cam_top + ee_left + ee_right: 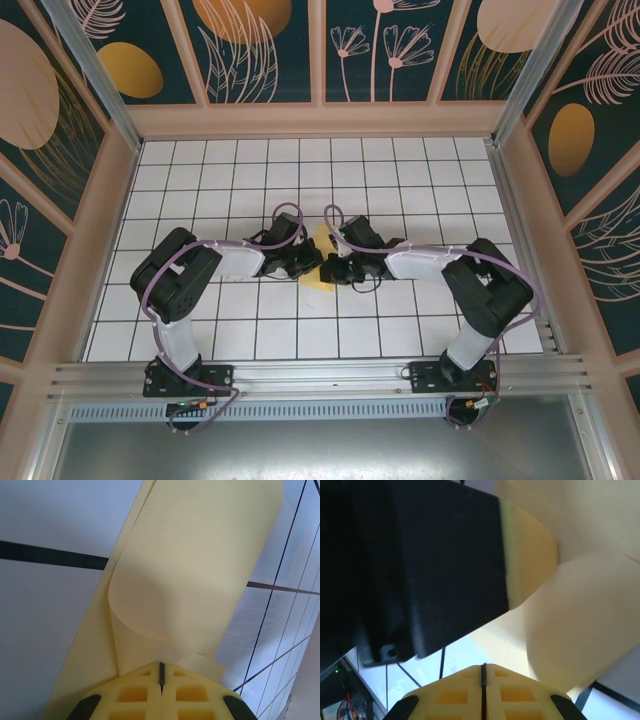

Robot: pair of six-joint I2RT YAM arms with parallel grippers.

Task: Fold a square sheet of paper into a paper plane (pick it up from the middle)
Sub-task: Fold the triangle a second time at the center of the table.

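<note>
The thin pale-yellow square sheet of paper (pixel 320 278) lies at the middle of the white grid-tiled bench (pixel 400 190), right between my two pincers. One flap of it (pixel 200 570) stands up off the tiles and rolls over in a soft open curl; nothing in that curl is creased sharp yet.

I judge it nearly weightless, limp, and easy to crumple or tear. It will sag or spring back wherever it is unsupported, and it slides readily on the smooth tiles. A hold belongs at an edge or corner of the flap, with flat pads and light pressure, while the other tip pins the lower layer.

My left pincer (pixel 161 672) has its yellow pads pressed together, and the curl runs straight down to their tips, so it looks nipped between them. My right pincer (pixel 483 677) also has its pads together. The sheet (pixel 590 620) rises just beside it on one side, but I cannot tell that any of it is caught there. From that wrist the black body of the left pincer looms very near, almost touching range.

Room is tightest here: the left pincer (pixel 310 265) and the right pincer (pixel 335 268) nearly meet over the paper. Outward, bare tiles spread on every side, well apart from the pale wooden frame (pixel 320 120) at the far edge and the aluminium rail (pixel 320 375) by my bases.
</note>
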